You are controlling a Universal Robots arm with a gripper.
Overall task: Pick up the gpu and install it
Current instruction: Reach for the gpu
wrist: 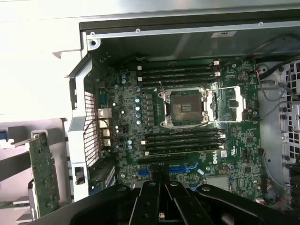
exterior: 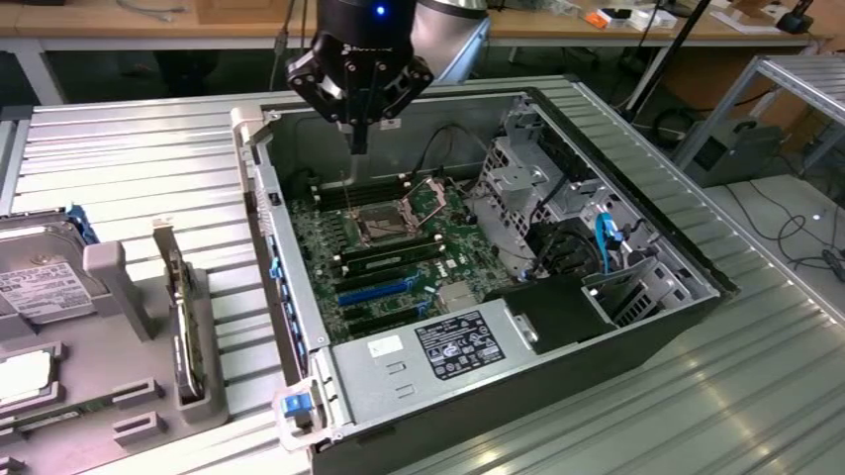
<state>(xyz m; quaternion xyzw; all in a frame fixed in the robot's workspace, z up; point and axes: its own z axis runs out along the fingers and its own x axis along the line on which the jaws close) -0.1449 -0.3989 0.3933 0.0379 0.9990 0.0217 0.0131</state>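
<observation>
One gripper [exterior: 356,139], pinched shut with nothing in it, hanging over the open PC case [exterior: 555,386] above the motherboard [exterior: 436,247], near the single CPU socket [exterior: 376,226]. I count one gpu [exterior: 186,317], standing on edge in the grey holder [exterior: 126,346] outside the case at the exterior view's left, well apart from the gripper. One hard drive [exterior: 40,285] sits beside that holder

Green motherboard [wrist: 234,140] with blue slots [exterior: 376,290] — black case [exterior: 595,386], ribbed silver table [exterior: 133,158], green-brown gpu [wrist: 44,173].
</observation>
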